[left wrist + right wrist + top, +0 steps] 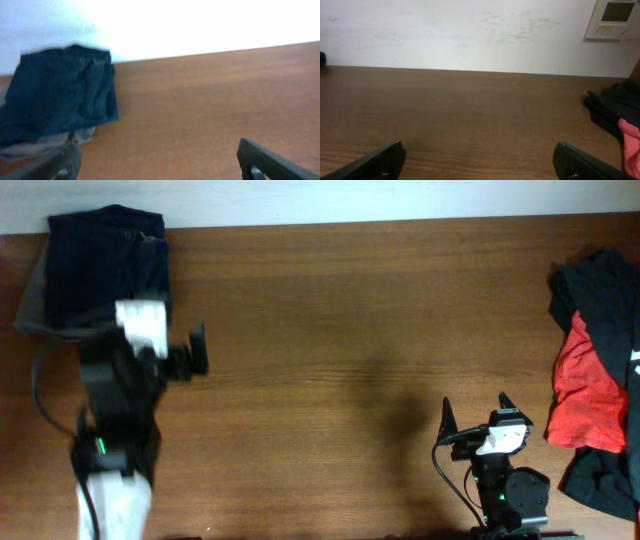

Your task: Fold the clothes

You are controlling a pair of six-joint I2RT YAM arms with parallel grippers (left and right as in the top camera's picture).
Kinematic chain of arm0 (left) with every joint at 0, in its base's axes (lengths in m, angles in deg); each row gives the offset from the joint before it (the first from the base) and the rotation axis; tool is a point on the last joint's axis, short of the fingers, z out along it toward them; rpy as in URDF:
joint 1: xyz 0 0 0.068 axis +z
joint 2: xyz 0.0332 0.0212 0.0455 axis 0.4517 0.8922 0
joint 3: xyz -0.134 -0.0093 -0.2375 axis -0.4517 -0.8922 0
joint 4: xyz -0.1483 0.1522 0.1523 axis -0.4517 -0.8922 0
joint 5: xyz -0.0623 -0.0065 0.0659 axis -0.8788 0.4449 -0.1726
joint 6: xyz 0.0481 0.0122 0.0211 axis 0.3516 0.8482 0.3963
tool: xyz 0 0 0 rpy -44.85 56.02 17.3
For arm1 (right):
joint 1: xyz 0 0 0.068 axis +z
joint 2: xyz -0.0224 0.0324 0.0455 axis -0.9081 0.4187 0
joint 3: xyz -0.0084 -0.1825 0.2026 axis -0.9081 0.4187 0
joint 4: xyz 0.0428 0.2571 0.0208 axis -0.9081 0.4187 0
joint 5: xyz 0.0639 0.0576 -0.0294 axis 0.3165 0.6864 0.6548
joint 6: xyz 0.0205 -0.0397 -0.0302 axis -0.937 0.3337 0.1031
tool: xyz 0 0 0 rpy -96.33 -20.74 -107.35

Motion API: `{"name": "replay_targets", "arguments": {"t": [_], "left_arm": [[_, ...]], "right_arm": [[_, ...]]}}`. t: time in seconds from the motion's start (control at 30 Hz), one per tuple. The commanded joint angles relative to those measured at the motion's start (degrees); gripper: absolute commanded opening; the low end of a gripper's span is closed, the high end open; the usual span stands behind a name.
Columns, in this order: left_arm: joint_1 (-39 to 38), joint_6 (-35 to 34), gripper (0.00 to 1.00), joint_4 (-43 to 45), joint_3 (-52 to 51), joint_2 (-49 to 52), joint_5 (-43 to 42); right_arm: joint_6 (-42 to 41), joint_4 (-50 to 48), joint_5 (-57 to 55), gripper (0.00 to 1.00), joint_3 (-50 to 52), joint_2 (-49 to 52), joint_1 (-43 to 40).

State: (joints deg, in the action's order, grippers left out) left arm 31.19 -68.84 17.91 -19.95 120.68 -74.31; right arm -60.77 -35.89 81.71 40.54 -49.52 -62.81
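Up in the upper left of the frame, the navy garment (105,260) lies atop a grey garment (35,310). The red and black clothes (588,385) are piled at the right edge. The left gripper (197,350) and right gripper (476,410) both gape wide, holding nothing.

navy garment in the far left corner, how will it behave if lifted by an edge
The navy garment looks creased and bunched, so it will probably droop and unfold rather than hold shape. It lies on a grey-olive garment, which may drag along. Being soft cloth, it should not roll.
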Motion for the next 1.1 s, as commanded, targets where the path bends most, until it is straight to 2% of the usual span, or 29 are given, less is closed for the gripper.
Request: {"name": "replay_targets", "arguments": {"t": [0.0,0.2,0.43,0.57,0.83,1.07], "left_arm": [[-0.22,0.31,0.99,7.87,-14.08,-11.37,-3.58],[-0.24,-1.29,0.99,18.67,-29.99,-26.80,-3.56],[-1.86,-8.76,0.99,19.67,-39.82,-40.52,3.13],[-3.10,-8.72,0.99,20.76,-43.23,-45.77,6.19],[-3.19,-8.70,0.99,20.37,-44.52,-49.79,7.67],[-3.17,-8.72,0.99,13.77,-44.52,-56.37,7.89]], "right_arm": [[-0.68,0.37,-0.90,0.99,0.26,-0.42,-0.22],[-0.68,0.37,-0.90,0.99,0.26,-0.42,-0.22],[-0.68,0.37,-0.90,0.98,0.26,-0.42,-0.22],[-0.68,0.37,-0.90,0.99,0.26,-0.42,-0.22],[-0.68,0.37,-0.90,0.99,0.26,-0.42,-0.22],[-0.68,0.37,-0.90,0.99,0.26,-0.42,-0.22]]}}
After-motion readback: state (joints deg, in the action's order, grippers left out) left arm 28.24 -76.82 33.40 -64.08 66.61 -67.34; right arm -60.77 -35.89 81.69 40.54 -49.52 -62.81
